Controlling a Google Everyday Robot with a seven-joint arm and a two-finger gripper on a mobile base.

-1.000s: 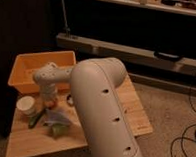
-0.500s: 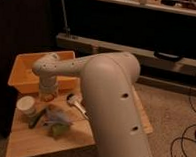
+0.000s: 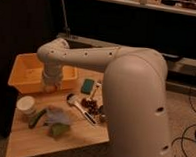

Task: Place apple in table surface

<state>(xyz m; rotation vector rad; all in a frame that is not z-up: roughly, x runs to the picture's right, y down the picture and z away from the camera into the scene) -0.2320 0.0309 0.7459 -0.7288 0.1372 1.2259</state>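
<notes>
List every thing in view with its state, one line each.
bin: upright, open-topped, on the table surface.
claw: raised at the bin's front wall.
white cup: upright.
green vegetable: lying flat by the cup.
teal sponge: lying flat.
apple: held in the claw, partly visible.

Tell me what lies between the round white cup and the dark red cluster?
Camera view: a white-headed utensil lies between the round white cup and the dark red cluster; the gripper hangs at the orange plastic bin.

No readable text, none on pincer (image 3: 51, 84) beside orange bin (image 3: 21, 74)
</notes>
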